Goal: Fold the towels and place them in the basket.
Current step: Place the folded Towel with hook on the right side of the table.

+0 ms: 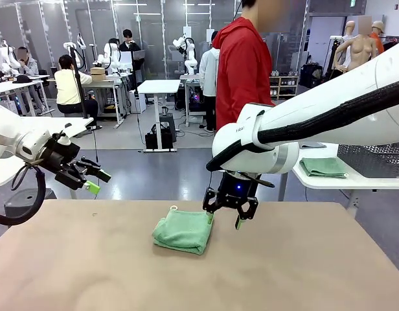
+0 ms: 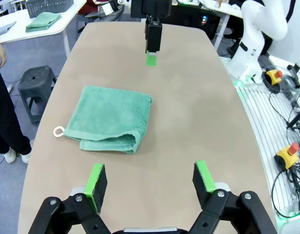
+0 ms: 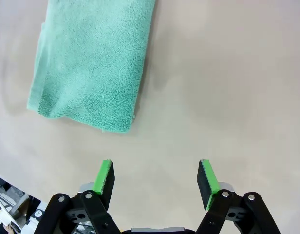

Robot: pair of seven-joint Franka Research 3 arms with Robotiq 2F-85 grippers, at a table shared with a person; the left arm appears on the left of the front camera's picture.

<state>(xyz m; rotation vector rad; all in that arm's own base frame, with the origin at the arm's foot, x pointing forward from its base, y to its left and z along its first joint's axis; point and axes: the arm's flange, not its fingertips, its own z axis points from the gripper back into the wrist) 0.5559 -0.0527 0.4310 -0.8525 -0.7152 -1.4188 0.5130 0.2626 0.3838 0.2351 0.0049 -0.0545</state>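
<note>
Tan table [image 1: 303, 272] with one folded towel on it, both hands released.

Right hand [image 1: 225, 220] points down just beside the mint green towel [image 1: 184, 231], fingers spread and holding nothing; left hand [image 1: 97, 180] hangs above the table's left edge, likewise spread and empty. That towel lies folded near the table's middle, its loop [image 2: 58, 131] at a far corner. To the right, a white side table [image 1: 355, 182] carries the dark wire basket [image 1: 374, 159]; its contents I cannot tell, and a second green towel [image 1: 322, 167] lies folded beside it. A person in a red top [image 1: 241, 65] stands beyond, in a lab room of desks.
</note>
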